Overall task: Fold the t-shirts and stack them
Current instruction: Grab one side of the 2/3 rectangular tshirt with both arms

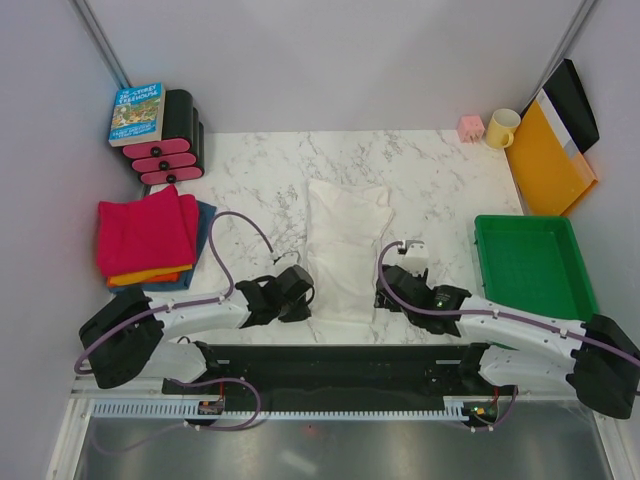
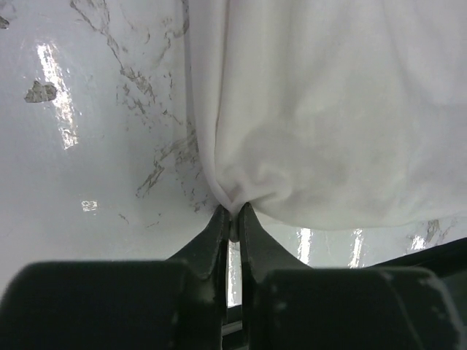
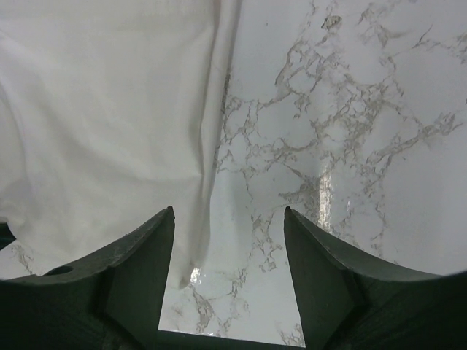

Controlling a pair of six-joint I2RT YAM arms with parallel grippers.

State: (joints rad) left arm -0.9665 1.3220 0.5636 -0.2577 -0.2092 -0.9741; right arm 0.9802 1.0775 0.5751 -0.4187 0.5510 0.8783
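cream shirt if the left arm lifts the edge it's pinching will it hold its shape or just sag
Likely floppy: the cream shirt puckers into soft folds where the left fingers pinch its edge. Probably light, since it looks thin and wrinkly. It may slide easily on the glossy marble table.

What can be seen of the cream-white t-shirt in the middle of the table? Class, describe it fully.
The cream-white t-shirt is thin, soft, faintly creased cloth, folded into a long narrow panel. It lies flat on the marble table, lengthwise away from the arms. Its near-left corner is bunched in the shut left gripper. Its near-right edge lies between the open fingers of the right gripper, not clamped.
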